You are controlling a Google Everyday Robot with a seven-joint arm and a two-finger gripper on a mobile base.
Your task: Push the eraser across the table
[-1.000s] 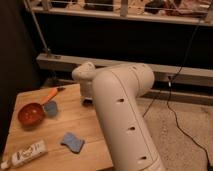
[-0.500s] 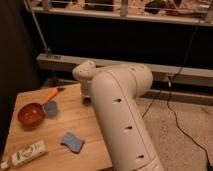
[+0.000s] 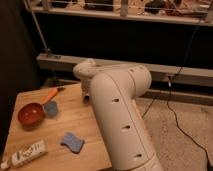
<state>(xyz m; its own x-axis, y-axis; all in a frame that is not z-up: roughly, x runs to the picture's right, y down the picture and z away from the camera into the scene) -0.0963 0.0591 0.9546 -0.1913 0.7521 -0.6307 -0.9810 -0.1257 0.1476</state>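
red bowl (image 3: 32, 114), blue sponge (image 3: 73, 142), white tube (image 3: 27, 153), orange-handled utensil (image 3: 50, 93)

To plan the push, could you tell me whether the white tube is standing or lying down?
Lying down: the white tube rests lengthwise on the table, by its near edge. The hand is partly in view.

The light wooden table (image 3: 87, 122) carries a red bowl (image 3: 31, 114) at 9 o'clock, an orange-handled utensil (image 3: 50, 94) at 11, a blue sponge (image 3: 73, 142) toward 6 and a white tube (image 3: 27, 154) at 7, the gripper partly hidden behind the arm (image 3: 120, 115).
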